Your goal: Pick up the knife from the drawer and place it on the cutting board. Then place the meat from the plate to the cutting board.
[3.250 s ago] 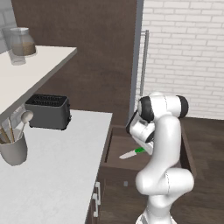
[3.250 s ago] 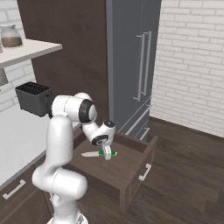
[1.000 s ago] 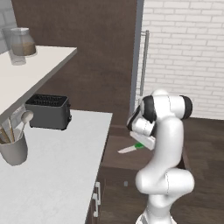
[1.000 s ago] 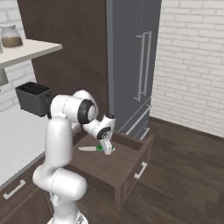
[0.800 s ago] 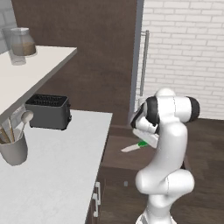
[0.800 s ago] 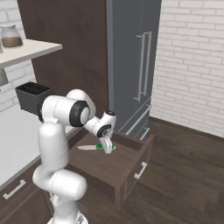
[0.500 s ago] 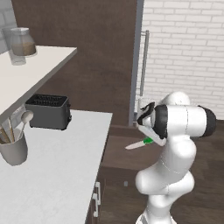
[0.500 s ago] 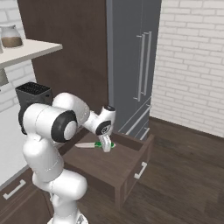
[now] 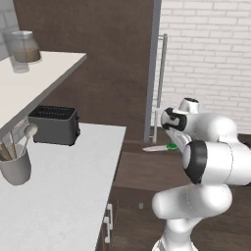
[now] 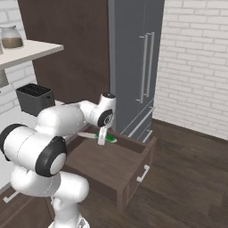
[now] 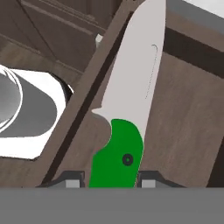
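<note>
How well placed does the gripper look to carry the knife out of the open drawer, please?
Probably well: the gripper grips the knife by its green handle, lifted above the drawer floor, with nothing seen above blocking it.

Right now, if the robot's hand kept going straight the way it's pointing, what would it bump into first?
Probably the wooden floor of the drawer. The gripper points down over the open drawer, its jaws shut on the green-handled knife, so the knife's blade would likely touch the wood first. Depth is hard to judge.

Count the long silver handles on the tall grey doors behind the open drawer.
2: both handles run upright, side by side, on the grey doors behind the drawer. The robot's arm may hide others lower down.
</note>
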Robot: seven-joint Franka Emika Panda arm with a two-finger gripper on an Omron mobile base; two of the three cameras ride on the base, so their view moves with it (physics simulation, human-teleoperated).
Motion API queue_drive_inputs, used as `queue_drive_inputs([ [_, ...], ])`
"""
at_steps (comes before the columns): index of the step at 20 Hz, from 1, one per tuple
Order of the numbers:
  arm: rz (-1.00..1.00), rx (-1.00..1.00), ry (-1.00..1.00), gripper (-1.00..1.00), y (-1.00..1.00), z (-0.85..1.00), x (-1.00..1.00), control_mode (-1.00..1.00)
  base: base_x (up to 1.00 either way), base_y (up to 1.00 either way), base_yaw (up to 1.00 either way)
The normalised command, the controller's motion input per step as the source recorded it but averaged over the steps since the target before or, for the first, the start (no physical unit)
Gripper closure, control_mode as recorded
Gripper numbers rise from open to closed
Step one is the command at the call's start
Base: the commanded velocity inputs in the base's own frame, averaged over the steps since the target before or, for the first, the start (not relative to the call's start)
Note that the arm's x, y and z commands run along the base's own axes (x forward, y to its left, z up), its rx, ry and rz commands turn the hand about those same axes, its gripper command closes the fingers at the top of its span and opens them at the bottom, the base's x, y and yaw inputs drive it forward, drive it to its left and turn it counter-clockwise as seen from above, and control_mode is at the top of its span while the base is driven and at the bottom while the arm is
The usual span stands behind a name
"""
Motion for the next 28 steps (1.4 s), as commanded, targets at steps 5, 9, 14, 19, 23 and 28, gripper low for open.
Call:
queue_drive_inputs([
  [5,-0.72,0.08,0.15,1.00,0.00,0.56,0.00,-1.00,0.00,0.00,0.00],
  [9,-0.75,0.03,0.10,1.00,0.01,0.68,0.00,-1.00,0.00,0.00,0.00],
  [14,-0.78,0.02,0.06,1.00,0.06,0.31,-0.02,-1.00,0.00,0.00,0.00],
  [19,-0.68,0.00,-0.02,1.00,0.33,0.00,-0.50,-1.00,0.00,0.00,0.00],
  [23,-0.60,-0.03,0.00,1.00,0.56,0.00,-0.44,-1.00,0.00,0.00,0.00],
  [28,-0.47,-0.03,0.06,1.00,0.36,0.04,-0.40,-1.00,0.00,0.00,0.00],
])
